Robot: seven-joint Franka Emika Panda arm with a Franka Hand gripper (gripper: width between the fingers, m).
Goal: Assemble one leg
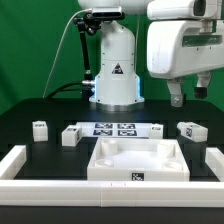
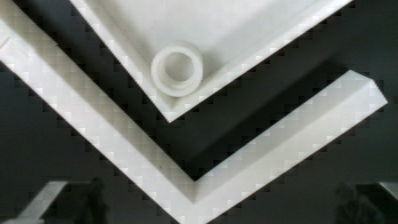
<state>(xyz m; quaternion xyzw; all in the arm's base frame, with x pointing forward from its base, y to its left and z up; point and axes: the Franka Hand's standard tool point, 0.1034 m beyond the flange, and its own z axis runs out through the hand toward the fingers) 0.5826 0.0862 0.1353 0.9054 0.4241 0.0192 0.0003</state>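
Three small white legs with marker tags lie on the black table in the exterior view: one [image 1: 40, 128] at the exterior view's left, one [image 1: 70, 135] beside it, and one [image 1: 190, 130] at the right. The large square white panel [image 1: 135, 160] lies at the front centre. My gripper [image 1: 188, 95] hangs high above the front right corner of the white rail frame, open and empty, touching nothing. In the wrist view a corner of the panel [image 2: 231, 30] with a round socket [image 2: 178, 70] shows. My dark fingers [image 2: 54, 205] stand wide apart at the frame's edge; no leg shows there.
The marker board [image 1: 113, 129] lies behind the panel, with a small white part [image 1: 157, 128] at its right end. A white rail frame [image 1: 20, 165] borders the table's front and sides; its corner shows in the wrist view [image 2: 196, 165]. The robot base [image 1: 115, 70] stands at the back.
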